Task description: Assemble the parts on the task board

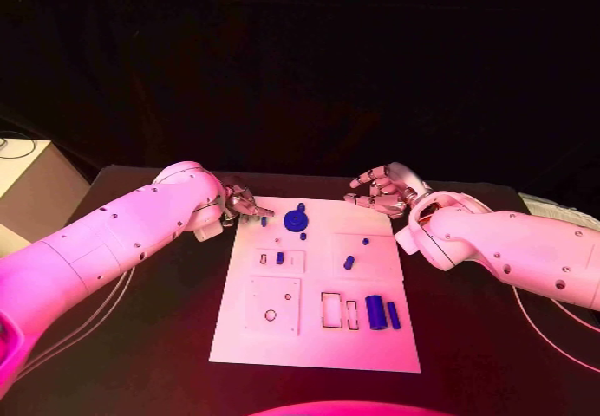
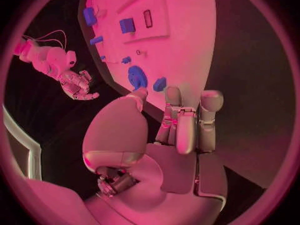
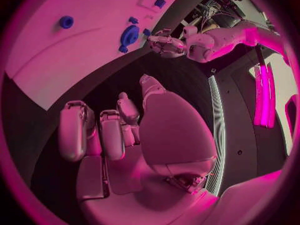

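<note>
Presently, the task board (image 1: 319, 342) is found lying flat at the centre of the black table (image 1: 150, 347), its long axis running from six to twelve o'clock. A round blue part (image 1: 296, 218) is seated near the board's twelve o'clock edge, and two upright blue parts (image 1: 382, 313) are stood beside rectangular slots toward five o'clock; smaller blue parts (image 1: 348, 262) are scattered mid-board.

The left robot hand (image 1: 241, 206) is held at about eleven o'clock of the board, just beside the round part, fingers apart and nothing gripped. This placement is judged a readiness to grasp the small blue part under its fingertips. The right robot hand (image 1: 382, 192) is held off the board's one o'clock corner, fingers loosely curled yet apart, empty, probably kept clear.

Beyond the table, the room is dark; a pale cabinet (image 1: 31, 186) is noted at nine o'clock.
</note>
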### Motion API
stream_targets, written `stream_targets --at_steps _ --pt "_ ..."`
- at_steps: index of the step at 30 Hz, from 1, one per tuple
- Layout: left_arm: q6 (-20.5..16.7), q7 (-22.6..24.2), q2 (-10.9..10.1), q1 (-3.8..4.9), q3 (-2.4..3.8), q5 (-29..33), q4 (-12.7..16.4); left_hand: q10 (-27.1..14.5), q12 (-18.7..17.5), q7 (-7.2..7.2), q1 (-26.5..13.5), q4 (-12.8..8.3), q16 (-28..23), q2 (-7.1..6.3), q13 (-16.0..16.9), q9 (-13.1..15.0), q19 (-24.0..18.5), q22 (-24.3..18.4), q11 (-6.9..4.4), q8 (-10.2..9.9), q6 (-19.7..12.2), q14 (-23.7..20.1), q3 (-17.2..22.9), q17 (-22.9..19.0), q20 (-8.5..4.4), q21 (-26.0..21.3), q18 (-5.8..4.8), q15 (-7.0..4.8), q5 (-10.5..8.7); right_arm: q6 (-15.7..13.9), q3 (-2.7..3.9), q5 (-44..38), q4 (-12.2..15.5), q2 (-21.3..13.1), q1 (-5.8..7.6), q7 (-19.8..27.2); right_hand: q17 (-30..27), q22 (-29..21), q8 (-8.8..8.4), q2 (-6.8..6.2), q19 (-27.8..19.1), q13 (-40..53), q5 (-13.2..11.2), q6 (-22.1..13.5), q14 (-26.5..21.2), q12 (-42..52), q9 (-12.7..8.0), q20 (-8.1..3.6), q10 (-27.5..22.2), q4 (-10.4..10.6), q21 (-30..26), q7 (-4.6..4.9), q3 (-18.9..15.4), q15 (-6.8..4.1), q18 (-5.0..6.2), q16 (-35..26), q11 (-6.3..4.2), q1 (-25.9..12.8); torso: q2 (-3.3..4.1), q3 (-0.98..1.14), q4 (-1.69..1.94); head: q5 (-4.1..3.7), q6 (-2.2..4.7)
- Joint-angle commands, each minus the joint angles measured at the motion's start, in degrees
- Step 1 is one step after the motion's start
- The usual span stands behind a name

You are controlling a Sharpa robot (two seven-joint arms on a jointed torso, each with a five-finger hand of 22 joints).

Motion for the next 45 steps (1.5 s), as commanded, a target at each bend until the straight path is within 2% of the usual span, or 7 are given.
stream_targets --at_steps 1,10,29,34,36,39,45 --pt "1.09 0.52 0.18 0.2 0.0 0.66 0.08 0.28 0.39 -0.22 1.2 0.06 0.31 0.34 0.19 0.18 0.29 0.15 -0.15 0.56 0.42 2.43 0.0 4.81 -0.34 0.44 -0.2 -0.59 0.14 0.12 0.02 -0.06 -0.04 0.11 0.0 0.73 5.05 4.72 0.17 -0.23 0.22 -0.08 0.29 -0.28 3.19 -0.19 0.08 -0.37 -0.36 0.14 -0.12 0.04 0.33 -0.48 0.93 -0.37 0.12 0.16 0.03 0.0 0.0 0.05 -0.07" --pt "2.2 0.29 0.26 0.21 -0.04 0.73 -0.08 0.75 0.72 -0.91 4.0 0.03 0.54 1.28 0.69 1.37 0.58 0.87 -0.73 2.92 1.2 2.6 0.98 5.18 -0.62 0.9 -0.31 -1.05 0.17 0.23 0.02 -0.07 -0.1 0.18 0.0 0.68 5.13 4.71 0.19 -0.23 0.23 -0.02 0.38 -0.27 3.21 -0.08 0.09 -0.38 -0.24 0.13 -0.14 0.04 0.38 -0.48 0.93 -0.33 0.12 0.15 0.03 0.0 -0.02 0.0 -0.27" --pt "2.91 0.08 0.95 0.28 -0.5 0.72 -0.97 1.32 1.16 -1.13 4.16 0.13 0.73 1.3 1.37 1.84 0.99 1.63 -0.93 3.69 1.46 2.76 1.02 5.56 -0.73 1.32 -0.46 -1.22 0.07 0.3 0.02 -0.08 -0.12 0.26 0.0 0.65 5.13 4.71 0.19 -0.23 0.23 -0.02 0.38 -0.27 3.21 -0.08 0.09 -0.38 -0.24 0.13 -0.14 0.04 0.38 -0.48 0.93 -0.33 0.12 0.15 0.16 -0.09 -0.16 -0.13 -0.55" --pt "2.14 0.27 0.98 0.28 -0.73 0.7 -0.92 1.45 1.12 -1.47 5.48 0.04 0.76 2.39 1.29 2.27 0.99 1.7 -1.24 4.28 1.11 2.79 2.32 5.56 -0.94 1.43 -0.46 -1.5 0.21 0.31 0.02 -0.09 -0.14 0.26 0.0 0.65 5.13 4.71 0.19 -0.23 0.23 -0.02 0.38 -0.27 3.21 -0.08 0.09 -0.38 -0.24 0.13 -0.14 0.04 0.38 -0.48 0.93 -0.33 0.12 0.15 0.12 -0.06 -0.1 -0.28 -0.77" --pt "1.62 0.42 0.91 0.28 -0.78 0.8 -0.79 1.46 1.01 -1.68 7.51 0.01 0.78 3.52 1.24 2.69 0.99 1.86 -1.47 4.83 0.69 2.81 4.76 5.58 -1.13 1.54 -0.48 -1.71 0.41 0.32 0.02 -0.1 -0.14 0.28 0.0 0.65 5.13 4.71 0.19 -0.23 0.23 -0.02 0.38 -0.27 3.21 -0.08 0.09 -0.38 -0.24 0.13 -0.14 0.04 0.38 -0.48 0.93 -0.33 0.12 0.15 0.1 -0.05 -0.07 -0.33 -0.82" --pt "1.35 0.6 0.81 0.27 -0.81 1.29 -0.69 1.34 0.8 -1.8 9.58 0.09 0.79 3.57 1.09 3.41 0.87 1.88 -1.64 5.65 0.12 2.8 8.74 5.56 -1.3 1.58 -0.46 -1.87 0.48 0.36 0.02 -0.11 -0.16 0.29 0.0 0.64 5.13 4.71 0.19 -0.23 0.23 -0.02 0.38 -0.27 3.21 -0.08 0.09 -0.38 -0.24 0.13 -0.14 0.04 0.38 -0.48 0.93 -0.33 0.12 0.15 0.07 -0.07 -0.05 -0.41 -0.87" --pt "1.48 1.08 0.55 0.27 -0.83 3.09 -0.28 1.66 0.61 -1.88 11.93 -1.35 0.88 0.28 0.96 5.73 0.58 2.05 -1.72 8.09 -1.36 2.76 23.42 5.59 -1.38 1.74 -0.48 -1.93 0.48 0.51 0.01 -0.13 -0.23 0.32 0.0 0.59 5.13 4.71 0.19 -0.23 0.23 -0.02 0.38 -0.27 3.21 -0.08 0.09 -0.38 -0.24 0.13 -0.14 0.04 0.38 -0.48 0.93 -0.33 0.12 0.15 0.03 -0.06 0.0 -0.48 -1.03"
